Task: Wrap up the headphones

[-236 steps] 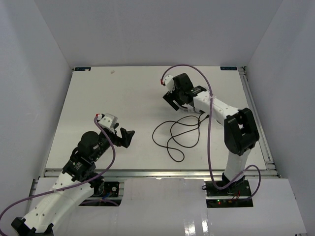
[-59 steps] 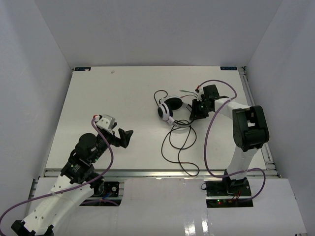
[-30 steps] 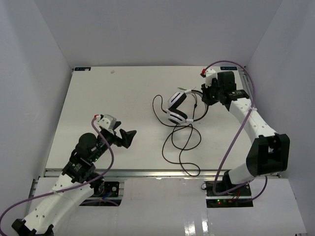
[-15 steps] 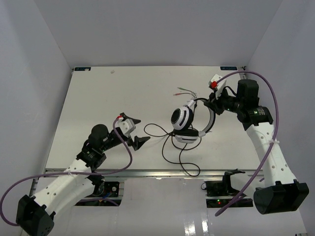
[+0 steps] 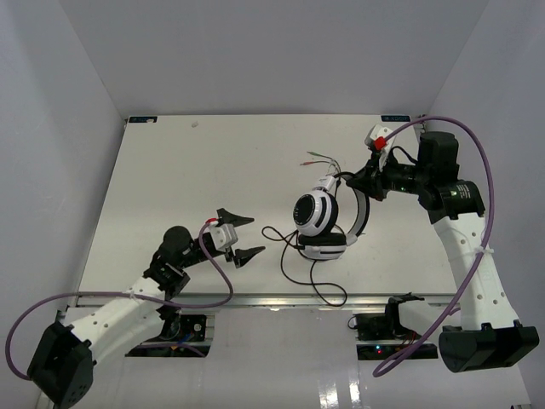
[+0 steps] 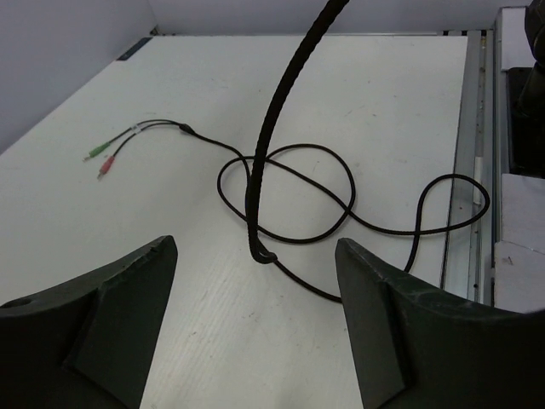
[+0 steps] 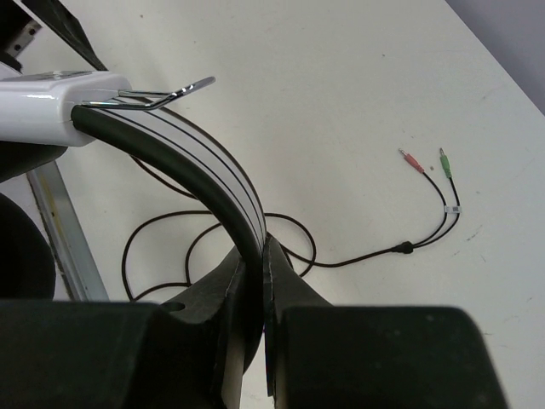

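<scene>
The headphones [image 5: 319, 217], white ear cups with black pads, hang above the table at centre right. My right gripper [image 5: 364, 183] is shut on their black-and-white headband [image 7: 200, 170] and holds them up. The thin black cord [image 5: 311, 273] drops from the lower cup and lies in loops on the table [image 6: 289, 196]. Its red and green plugs [image 5: 317, 158] lie behind the headphones; they also show in the left wrist view [image 6: 100, 155] and the right wrist view [image 7: 426, 162]. My left gripper [image 5: 241, 236] is open and empty, well above the table, left of the cord loops.
The white table [image 5: 170, 187] has a metal rail along its near edge [image 5: 281, 300]. White walls enclose left, back and right. Thick purple robot cables [image 5: 477, 153] loop from each arm. A small black device [image 5: 383, 322] sits below the front edge.
</scene>
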Available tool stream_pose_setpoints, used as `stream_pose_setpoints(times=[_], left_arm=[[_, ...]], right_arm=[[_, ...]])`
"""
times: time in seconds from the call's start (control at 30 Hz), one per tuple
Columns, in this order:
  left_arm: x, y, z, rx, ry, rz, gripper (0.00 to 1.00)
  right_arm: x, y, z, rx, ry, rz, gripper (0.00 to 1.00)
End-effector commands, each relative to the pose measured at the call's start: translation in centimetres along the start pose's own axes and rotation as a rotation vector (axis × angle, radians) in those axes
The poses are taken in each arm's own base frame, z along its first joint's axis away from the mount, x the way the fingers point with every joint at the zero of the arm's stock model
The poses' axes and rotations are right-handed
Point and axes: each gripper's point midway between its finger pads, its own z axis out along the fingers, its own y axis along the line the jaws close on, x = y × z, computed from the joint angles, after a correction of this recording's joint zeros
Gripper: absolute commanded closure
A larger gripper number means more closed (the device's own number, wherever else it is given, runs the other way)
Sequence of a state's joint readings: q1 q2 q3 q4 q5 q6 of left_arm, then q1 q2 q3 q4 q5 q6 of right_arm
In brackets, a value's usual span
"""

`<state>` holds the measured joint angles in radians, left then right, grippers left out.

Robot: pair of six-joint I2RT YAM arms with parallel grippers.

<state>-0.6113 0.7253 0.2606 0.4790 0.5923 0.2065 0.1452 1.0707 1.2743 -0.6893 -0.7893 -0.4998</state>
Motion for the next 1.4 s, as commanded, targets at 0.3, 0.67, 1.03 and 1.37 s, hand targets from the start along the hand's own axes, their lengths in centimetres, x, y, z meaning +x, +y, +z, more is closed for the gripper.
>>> stream_pose_setpoints(times=[0.3,0.67,1.03,1.37], left_arm=[[0.0,-0.7,5.0,0.01,-0.037,-0.145,0.3],[1.3,-1.2,4.7,-0.06,-0.096,-0.269,0.36],[1.6,-1.1,6.2,-0.065,-0.156,-0.347,0.39],[2.0,-3.1,8.6,0.005,-0.154,-0.375,0.75]], right_arm=[[-4.6,1.3,-1.1,-0.054,-0.105,0.038,0.92],[-9.1,0.9,-2.8,-0.067,-0.193,0.099,0.92],[-10.3,0.9,-3.6,-0.099,-0.236,0.14,0.92],[-11.1,-0.8,-4.8,-0.02,-0.256,0.188,0.92]])
